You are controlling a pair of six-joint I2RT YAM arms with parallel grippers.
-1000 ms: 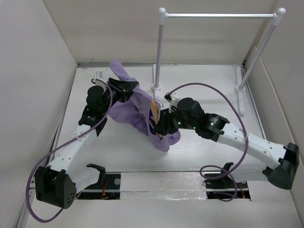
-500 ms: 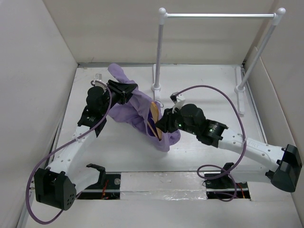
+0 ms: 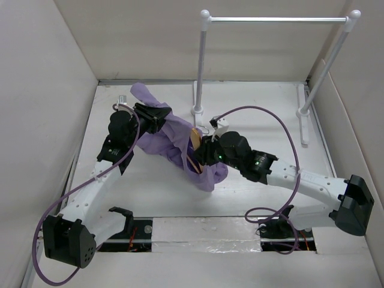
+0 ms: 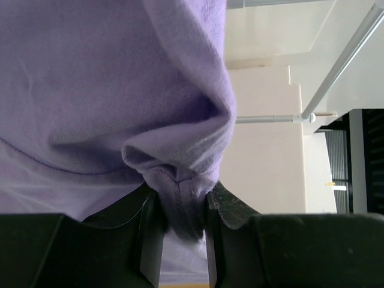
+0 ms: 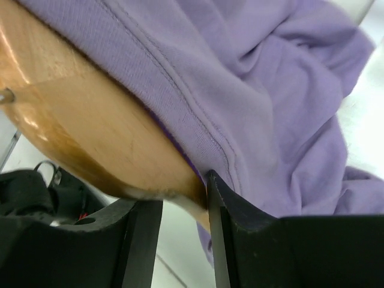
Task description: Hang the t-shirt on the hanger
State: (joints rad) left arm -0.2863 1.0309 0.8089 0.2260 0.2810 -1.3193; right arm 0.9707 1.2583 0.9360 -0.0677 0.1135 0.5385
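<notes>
1. Lavender t-shirt (image 3: 171, 141): bunched and lifted, strung between the two arms over the middle-left of the table (image 3: 264, 114). One loose end pokes up past the left arm toward the rear. The other end sags in a pointed fold near the right arm.
2. Hanger (image 3: 195, 139): light-brown wood, at the shirt's right edge. From above only a short stretch of wood shows; the rest is under cloth. In the right wrist view a stitched hem of the shirt runs along the edge of the wooden arm, with cloth draped over it beyond. The hook is seen from above, just past the wood's top end.
3. Left gripper (image 3: 157, 114): clamped on a gathered fold of the shirt. The wrist view shows the fold pinched tight between both jaws, with cloth billowing above them.
4. Right gripper (image 3: 201, 157): jaws closed on the hanger's lower wooden edge, the wood wedged in the narrow gap between them. The shirt hem touches one jaw.
5. Clothes rail (image 3: 276, 20): white posts and a silver bar, upright at the rear right. The foot of its left post is just behind the hanger.
6. Purple cable (image 3: 282, 126): arcs over the right arm.
</notes>
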